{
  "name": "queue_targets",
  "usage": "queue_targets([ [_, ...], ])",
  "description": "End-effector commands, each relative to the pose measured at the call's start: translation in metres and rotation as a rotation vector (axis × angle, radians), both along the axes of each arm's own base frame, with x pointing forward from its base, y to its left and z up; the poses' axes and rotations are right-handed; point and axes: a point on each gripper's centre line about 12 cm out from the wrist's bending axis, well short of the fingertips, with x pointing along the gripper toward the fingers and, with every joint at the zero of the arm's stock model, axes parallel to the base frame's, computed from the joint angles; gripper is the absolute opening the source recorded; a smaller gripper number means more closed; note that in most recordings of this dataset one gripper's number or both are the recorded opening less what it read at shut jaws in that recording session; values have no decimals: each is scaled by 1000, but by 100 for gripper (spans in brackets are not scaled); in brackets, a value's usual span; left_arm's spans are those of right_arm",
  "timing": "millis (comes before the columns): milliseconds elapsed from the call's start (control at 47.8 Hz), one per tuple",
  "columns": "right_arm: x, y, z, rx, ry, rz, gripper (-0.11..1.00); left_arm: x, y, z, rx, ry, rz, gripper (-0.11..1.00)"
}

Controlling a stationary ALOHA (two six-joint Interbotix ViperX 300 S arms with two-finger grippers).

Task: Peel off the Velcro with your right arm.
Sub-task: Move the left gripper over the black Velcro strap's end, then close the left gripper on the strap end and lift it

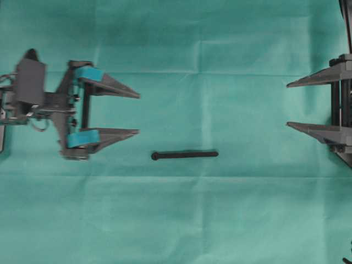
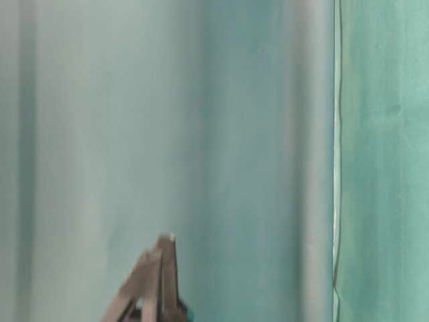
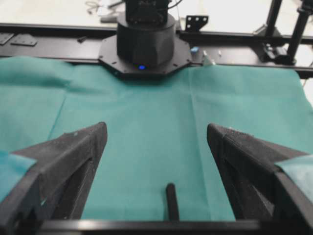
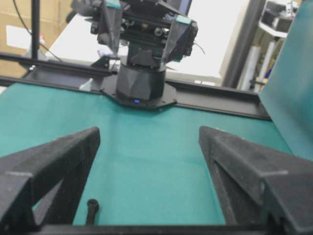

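The thin black two-layer Velcro strap lies flat on the green cloth between my arms — light, floppy. My right gripper gapes empty, left gripper too; I'd pinch one end's top layer.

We log: left gripper — jaws spread wide, nothing held | right gripper — jaws spread wide, nothing held, facing the left.

teal cloth covers the tabletop, faint fold creases. velcro lies flat near centre, rounded end toward the left edge.
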Motion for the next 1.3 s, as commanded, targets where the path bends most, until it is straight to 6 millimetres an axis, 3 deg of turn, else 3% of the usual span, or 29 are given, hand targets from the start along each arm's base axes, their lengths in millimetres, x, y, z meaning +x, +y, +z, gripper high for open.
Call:
queue_targets([
  [0,2,0,4,3,-14,0,59,19,-4,10,-1,-32,-10,96],
  [314,1,0,5,6,-18,2,59,60,-10,4,0,-9,-19,96],
  [523,1,0,5,6,-18,2,59,69,-15,1,-14,88,-29,96],
  [920,-1,1,-1,-7,-18,7,59,81,-25,-22,2,536,-52,96],
  [1109,-1,1,-1,-7,-20,7,59,89,-31,-28,13,597,-65,96],
  [1276,-1,1,-1,-5,-20,8,59,95,-31,-47,20,637,-62,96],
])
